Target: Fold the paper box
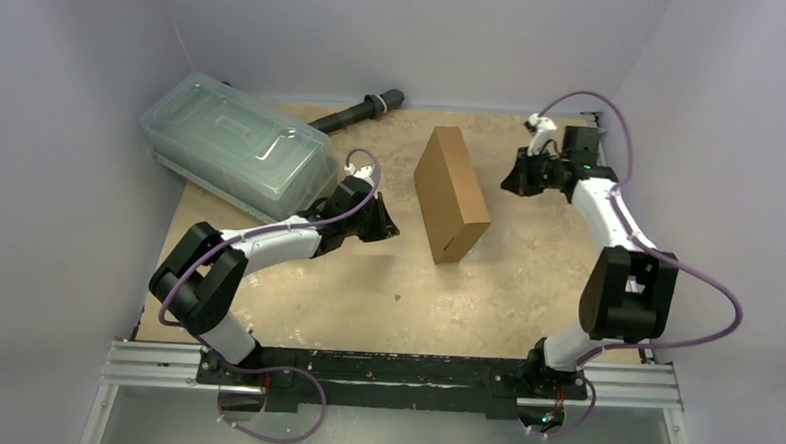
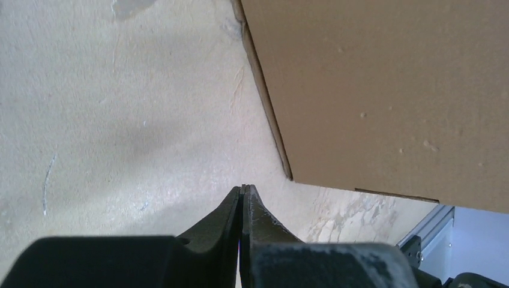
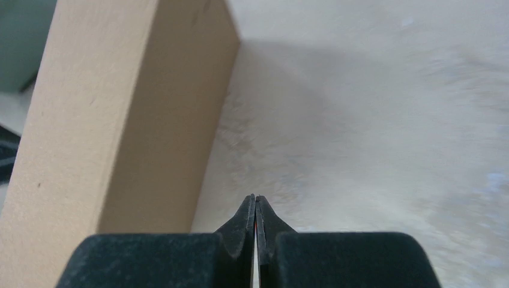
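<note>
The paper box (image 1: 451, 193) is a plain brown cardboard box, closed, standing on a long edge in the middle of the table. It fills the upper right of the left wrist view (image 2: 384, 90) and the left of the right wrist view (image 3: 126, 114). My left gripper (image 1: 387, 227) is shut and empty, a little left of the box, apart from it; its tips show in the left wrist view (image 2: 243, 188). My right gripper (image 1: 511, 179) is shut and empty, just right of the box; its tips show in the right wrist view (image 3: 255, 197).
A clear greenish plastic lidded container (image 1: 237, 145) lies at the back left, close behind my left arm. A black tube (image 1: 359, 111) lies at the back edge. Walls close in the table on three sides.
</note>
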{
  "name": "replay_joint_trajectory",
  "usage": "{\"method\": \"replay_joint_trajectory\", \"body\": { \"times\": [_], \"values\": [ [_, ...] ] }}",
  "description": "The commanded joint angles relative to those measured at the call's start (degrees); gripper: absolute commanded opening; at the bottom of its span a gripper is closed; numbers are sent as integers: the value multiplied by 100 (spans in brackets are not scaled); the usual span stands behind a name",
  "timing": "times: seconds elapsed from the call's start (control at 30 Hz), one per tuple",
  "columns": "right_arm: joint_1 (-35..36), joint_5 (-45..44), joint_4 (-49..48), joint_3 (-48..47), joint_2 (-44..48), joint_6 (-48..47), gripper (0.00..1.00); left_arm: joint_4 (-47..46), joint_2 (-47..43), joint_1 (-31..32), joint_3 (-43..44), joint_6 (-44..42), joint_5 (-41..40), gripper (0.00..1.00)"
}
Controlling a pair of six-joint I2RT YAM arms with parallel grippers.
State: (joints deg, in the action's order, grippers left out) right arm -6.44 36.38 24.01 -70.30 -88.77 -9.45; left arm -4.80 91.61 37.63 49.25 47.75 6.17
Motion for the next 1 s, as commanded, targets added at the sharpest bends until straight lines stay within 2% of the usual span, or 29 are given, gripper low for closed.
{"method": "replay_joint_trajectory", "body": {
  "times": [0.0, 0.2, 0.3, 0.43, 0.57, 0.7, 0.77, 0.83, 0.9, 0.97],
  "values": [
    [1004, -585, 460, -446, 2, -473, 0, 249, -63, -26, 479, -370, -387, 0],
    [2656, -1434, 365, -818, 574, -852, 0, 644, -589, -21, 312, -520, -818, 0],
    [3389, -1785, 603, -1047, 469, -1019, 0, 1104, -941, -24, 270, -590, -1165, 0],
    [3854, -1947, 723, -1087, 208, -1067, 0, 1972, -1645, -22, 164, -662, -1746, 0],
    [3868, -1754, 399, -1020, 222, -914, 0, 2665, -2384, -27, -11, -788, -2236, 7],
    [3774, -1360, 717, -1569, -47, -886, 0, 2634, -2612, -30, -137, -965, -2046, 14],
    [3348, -400, 752, -1711, 153, -878, 1, 2206, -2598, -27, -202, -1207, -1582, 21],
    [2718, 145, 536, -1389, 592, -725, 2, 1496, -2533, -28, -318, -1452, -1169, 22],
    [2128, 64, -203, -647, 1285, -243, 5, 918, -2245, -27, -269, -1593, -946, 23],
    [1599, -320, -808, 154, 1849, 241, 15, 598, -1765, -22, -3, -1590, -723, 23]
  ]
}}
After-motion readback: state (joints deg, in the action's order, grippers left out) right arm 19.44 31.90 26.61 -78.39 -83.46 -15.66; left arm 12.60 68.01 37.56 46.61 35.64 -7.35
